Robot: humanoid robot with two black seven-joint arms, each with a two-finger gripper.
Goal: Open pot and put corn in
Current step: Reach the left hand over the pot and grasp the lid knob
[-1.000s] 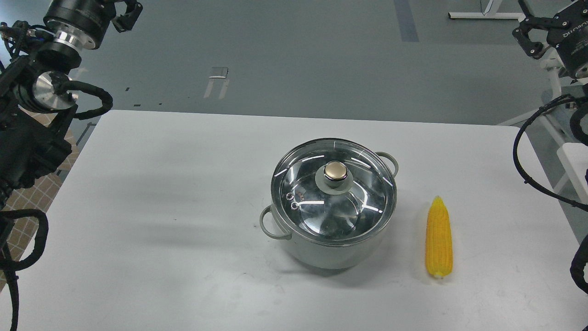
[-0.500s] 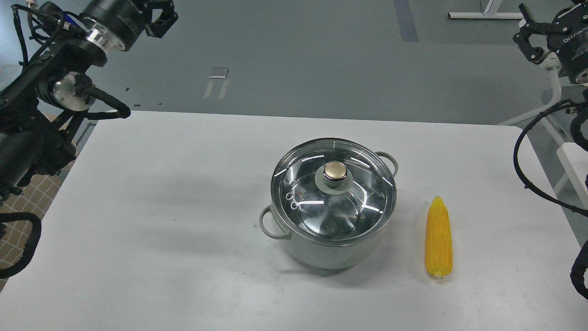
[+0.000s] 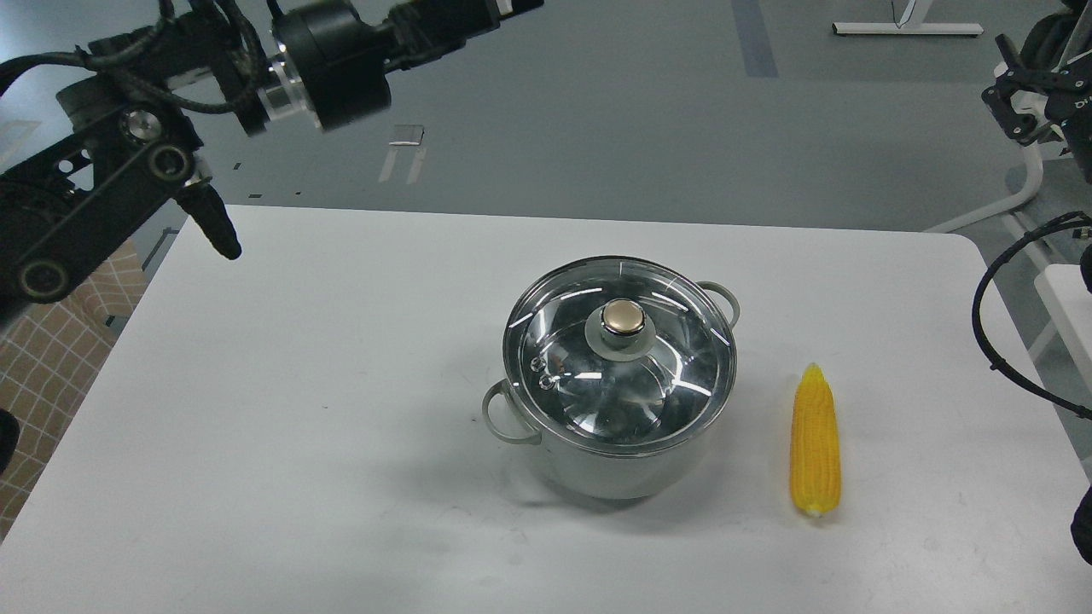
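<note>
The pale grey-green pot [image 3: 597, 477] stands on the white table [image 3: 256, 409], right of centre, with loop handles at its lower left and upper right. A glass lid [image 3: 665, 375] with a gold knob [image 3: 624, 317] covers it. The yellow corn [image 3: 815, 443] lies on the table to the pot's right, tip pointing away from me. My left gripper [image 3: 478, 17] is high above the table's far edge, up and left of the pot; its fingers run off the top edge. My right gripper [image 3: 1019, 94] is high at the far right, dark and partly cut off.
The table's far edge runs across the upper third of the view, with grey floor beyond. A white stand foot [image 3: 904, 28] lies on the floor at the top right. Black cables [image 3: 990, 341] hang over the table's right edge.
My left arm has swung right and forward, so its gripper now reaches toward the top middle. My right gripper has moved a little right and down. The pot, lid and corn have not moved.
</note>
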